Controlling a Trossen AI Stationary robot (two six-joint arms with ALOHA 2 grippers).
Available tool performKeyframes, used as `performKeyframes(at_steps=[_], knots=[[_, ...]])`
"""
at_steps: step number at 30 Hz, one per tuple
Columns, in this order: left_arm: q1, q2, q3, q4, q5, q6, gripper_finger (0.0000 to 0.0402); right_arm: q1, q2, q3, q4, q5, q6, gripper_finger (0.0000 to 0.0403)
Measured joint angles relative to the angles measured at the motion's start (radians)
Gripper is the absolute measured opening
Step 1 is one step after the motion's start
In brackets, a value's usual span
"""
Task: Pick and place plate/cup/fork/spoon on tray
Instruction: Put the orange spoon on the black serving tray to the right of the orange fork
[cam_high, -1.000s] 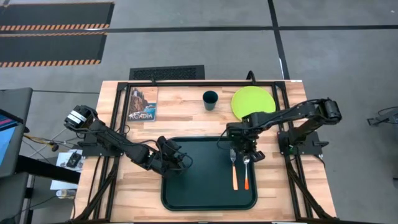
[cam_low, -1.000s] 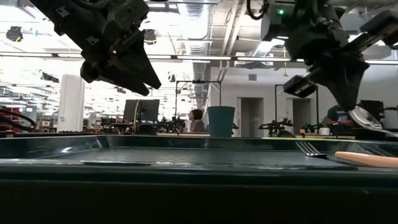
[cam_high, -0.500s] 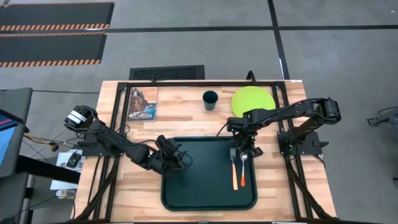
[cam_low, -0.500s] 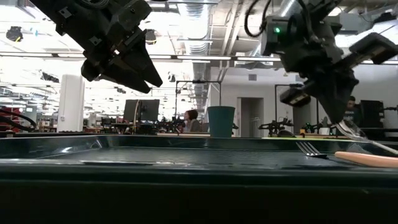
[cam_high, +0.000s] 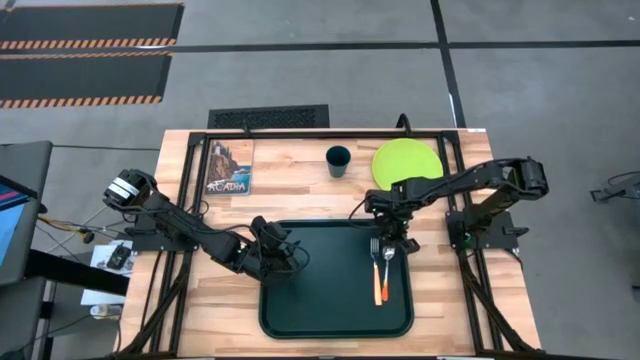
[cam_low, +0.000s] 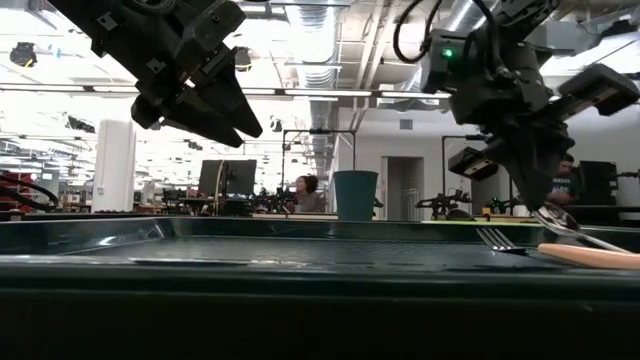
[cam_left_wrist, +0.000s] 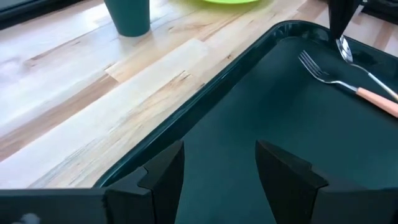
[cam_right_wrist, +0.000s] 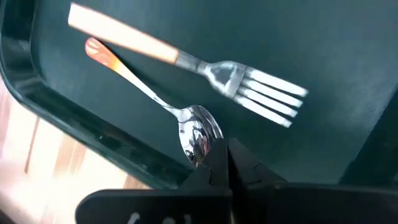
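High view: the orange-handled silver spoon (cam_high: 386, 272) is being laid beside the orange-handled fork (cam_high: 376, 271), centre-right on the dark green rectangular tray (cam_high: 300, 300), the right gripper (cam_high: 393, 243) fingers pinched shut on its bowl; releasing is judged next. The left gripper (cam_high: 291, 262) is hovering open, empty.

Tray (cam_high: 300, 300) sits mid-counter (cam_high: 300, 180) by the front edge. Fork (cam_high: 377, 272) and spoon (cam_high: 386, 270) lie in its right half, apparently touching. Cup (cam_high: 338, 160), plate (cam_high: 407, 163) behind it; booklet (cam_high: 229, 167) back-left corner.

Left wrist view chops off the cup (cam_left_wrist: 127, 15) above its base and shows just a sliver of plate (cam_left_wrist: 217, 2). In the high view, the spoon (cam_high: 385, 266) and fork (cam_high: 377, 270) lie close side by side, easy to tell apart.
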Motion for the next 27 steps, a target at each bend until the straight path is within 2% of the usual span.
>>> performKeyframes(at_steps=[18,27], knots=[[0.008,0.000,0.000,0.000,-0.006,0.004,0.0184,0.015,0.000,-0.013,-0.011,0.015,-0.055,0.0006],[0.008,0.000,0.000,0.000,-0.006,0.005,0.0184,0.022,0.000,-0.012,-0.008,0.080,-0.054,0.0017]])
